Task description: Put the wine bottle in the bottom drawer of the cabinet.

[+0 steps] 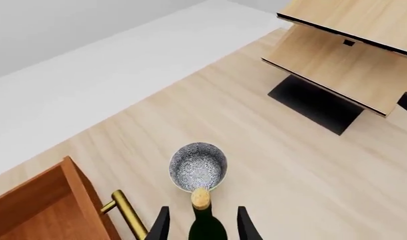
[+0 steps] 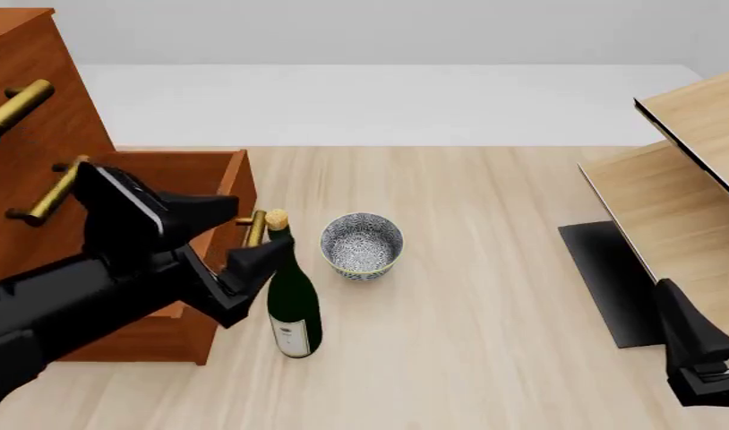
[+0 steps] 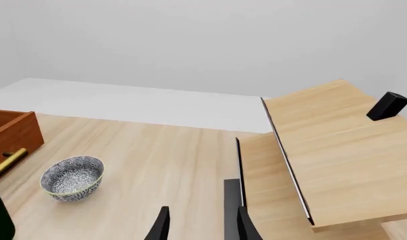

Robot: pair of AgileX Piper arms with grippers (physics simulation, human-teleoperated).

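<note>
My left hand (image 2: 260, 269) sits around the wine bottle (image 2: 292, 300), one finger on each side of its upper body, but the pictures do not settle whether the pads are pressing the glass or only flanking it. The bottle stands upright on the desk (image 2: 484, 305), just in front of the pulled-out bottom drawer (image 2: 179, 170) of the cabinet (image 2: 30, 107), close beside the drawer's brass handle (image 2: 254, 227).

The risks, as I judge them: the hold is high on a tall, smooth, narrow body, so a light squeeze could let it slip or swing as I lift. The handle is right next to my finger and could catch the hand or the glass on the way up. The speckled bowl (image 2: 362, 245) stands just beyond the cork, near enough to be knocked if the bottle tips forward. The drawer's front wall must be cleared before lowering, and an upright bottle may be too tall for it.

My right hand (image 3: 199, 225) is parted and holds nothing, off by the pale shelf unit (image 2: 687, 206).

The desk is pale, smooth wood, and beyond its far edge runs a plain white strip below a bare grey wall.
</note>
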